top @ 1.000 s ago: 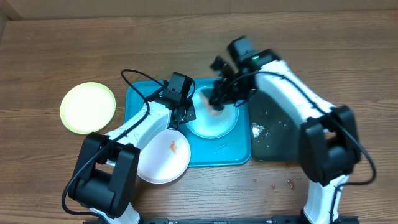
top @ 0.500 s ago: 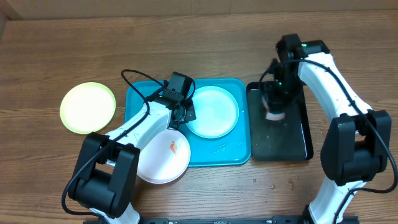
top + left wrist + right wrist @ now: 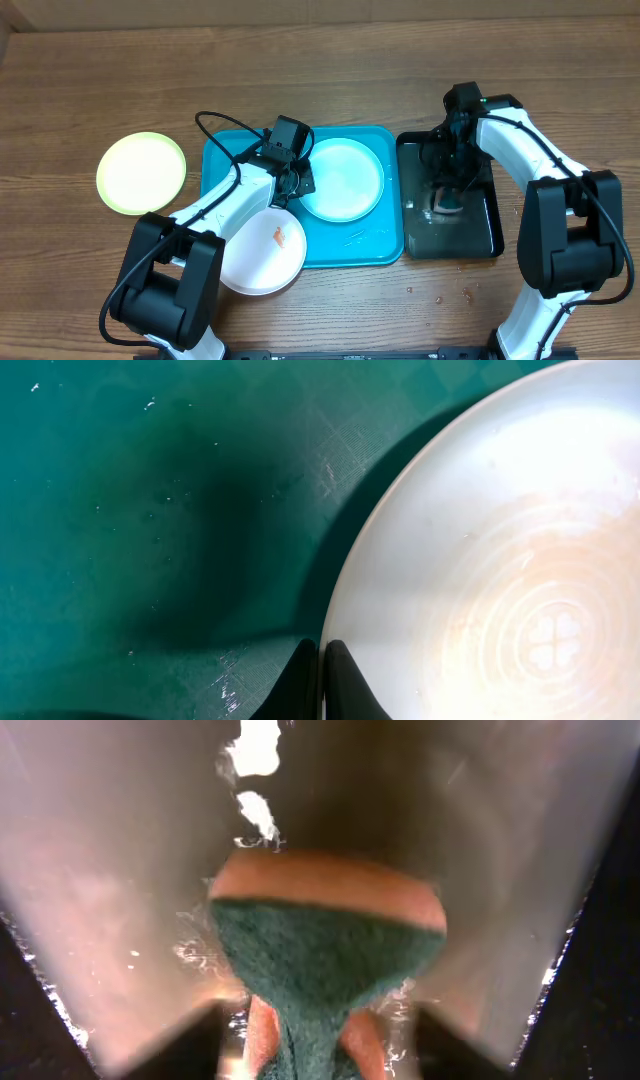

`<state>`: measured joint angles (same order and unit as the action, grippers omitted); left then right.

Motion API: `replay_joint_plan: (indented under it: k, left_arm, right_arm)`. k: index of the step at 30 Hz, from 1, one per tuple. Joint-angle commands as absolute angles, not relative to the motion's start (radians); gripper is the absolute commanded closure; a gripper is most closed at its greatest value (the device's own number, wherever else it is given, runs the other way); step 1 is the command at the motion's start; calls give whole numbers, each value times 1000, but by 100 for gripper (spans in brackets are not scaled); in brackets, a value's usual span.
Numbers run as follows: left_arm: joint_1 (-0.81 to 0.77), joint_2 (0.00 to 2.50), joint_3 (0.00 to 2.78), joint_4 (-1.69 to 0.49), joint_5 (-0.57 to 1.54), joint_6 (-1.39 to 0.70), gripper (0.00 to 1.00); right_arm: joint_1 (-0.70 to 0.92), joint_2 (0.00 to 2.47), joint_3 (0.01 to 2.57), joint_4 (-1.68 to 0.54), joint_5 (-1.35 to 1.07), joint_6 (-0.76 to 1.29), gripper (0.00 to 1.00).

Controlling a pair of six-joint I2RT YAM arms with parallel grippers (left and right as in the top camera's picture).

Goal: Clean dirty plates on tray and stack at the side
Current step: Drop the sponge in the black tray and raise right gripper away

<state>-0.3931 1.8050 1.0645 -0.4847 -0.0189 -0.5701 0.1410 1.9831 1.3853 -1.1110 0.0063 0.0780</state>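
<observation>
On the turquoise tray (image 3: 225, 160) lies a light blue plate (image 3: 345, 180), its face looking wiped in the left wrist view (image 3: 500, 560). My left gripper (image 3: 298, 186) is shut on that plate's left rim (image 3: 322, 678). A white plate (image 3: 255, 262) with an orange smear overlaps the tray's front left corner. The yellow-green plate (image 3: 141, 172) rests on the table to the left. My right gripper (image 3: 444, 203) hangs low over the black tray, jaws open. A green and orange sponge (image 3: 320, 950) sits loose between its fingers (image 3: 185, 1040).
The glossy black tray (image 3: 480, 235) stands right of the turquoise one, wet with bits of foam on it. Small crumbs (image 3: 450, 295) lie on the wood in front of it. A black cable (image 3: 215, 125) loops over the turquoise tray's back left.
My right arm carried the sponge from the light blue plate over to the black tray, lowered it and opened its jaws. The left gripper has stayed on the plate's rim.
</observation>
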Motion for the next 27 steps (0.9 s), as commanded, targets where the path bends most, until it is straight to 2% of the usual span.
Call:
replay_joint_plan:
  k: [1,5,6,13,14,15,17,20,25,27]
  left_arm:
    - [-402,1831,1055,-485,-11,-554,94]
    - [-402,1831,1055,-486,-11,-554,85]
    - [-402,1831,1055,-488,-10,-554,79]
    - [-402,1832,1055,-489,-11,-554,77]
    - [-402,1835,1055,-489,-11,-554,76]
    - [-402,1839,1055,-488,-11,-554,76]
    - [-402,1851,1055,-484,-11,-554,76]
    - [-402,1879,1055,-472,-10,-554,78]
    - [-401,1904,1055,-456,-2,-558,96]
    - [-400,1903,1056,-453,-2,-558,96]
  right_arm:
    - [144,1958,1390,-1106,13,82,25]
    - [141,1958,1456,-1138,-18,83,24]
    - [134,1958,1498,-1161,-20,82,21]
    - [36,1958,1602,-1194,-19,132,20]
    - [10,1958,1602,-1189,-20,144,18]
    - [-17,1958,1602,-1185,-20,155,0]
    - [-71,1958,1599,-1183,-20,171,0]
    - [-131,1958,1599,-1179,-20,187,0]
    - [-199,1958,1599,-1143,-20,187,0]
    - [-217,1958,1599,-1122,-20,187,0]
